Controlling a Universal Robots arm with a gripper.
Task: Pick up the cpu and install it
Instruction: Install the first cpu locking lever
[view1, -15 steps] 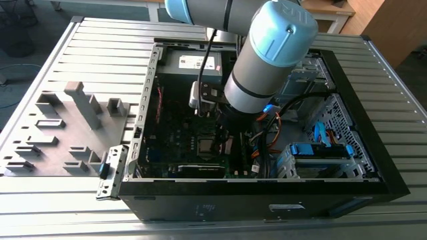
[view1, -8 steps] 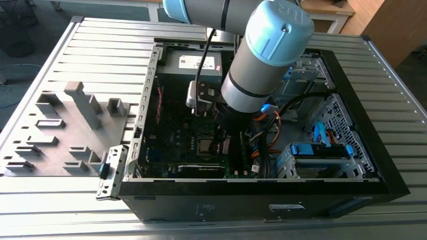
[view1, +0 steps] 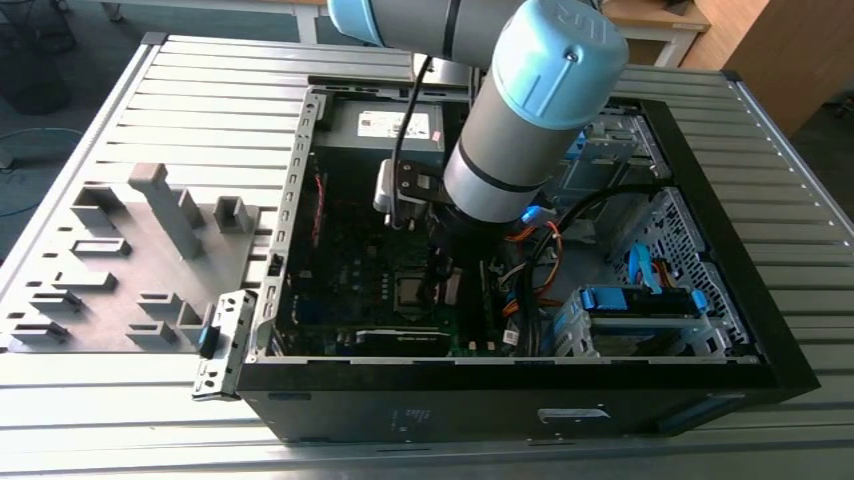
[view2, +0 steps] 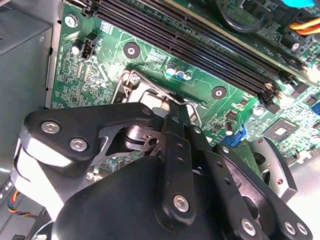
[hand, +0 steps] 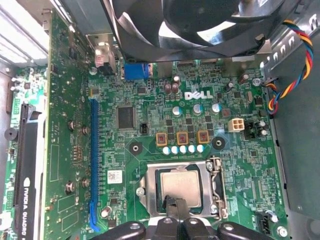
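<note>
The cpu (hand: 181, 186) sits flat in the motherboard (hand: 150, 130) socket. The gripper (hand: 174, 204) touches its edge, fingers (hand: 172, 206) together.

In the exterior view the arm (view1: 527, 110) covers the middle of the open computer case (view1: 747, 300), and its upper part runs off the top edge. The gripper (view1: 430, 285) is a dark shape against the dark circuit board (view1: 354, 280); whether its fingers are open or closed cannot be told.

In the first wrist view the gripper (hand: 175, 212) is cut off by the frame edge and its tip covers part of the cpu (hand: 181, 186). The fan (hand: 190, 25) is cropped too.

In the second wrist view the gripper (view2: 176, 112) hides most of the socket (view2: 145, 92), and the cpu cannot be made out there.
</note>
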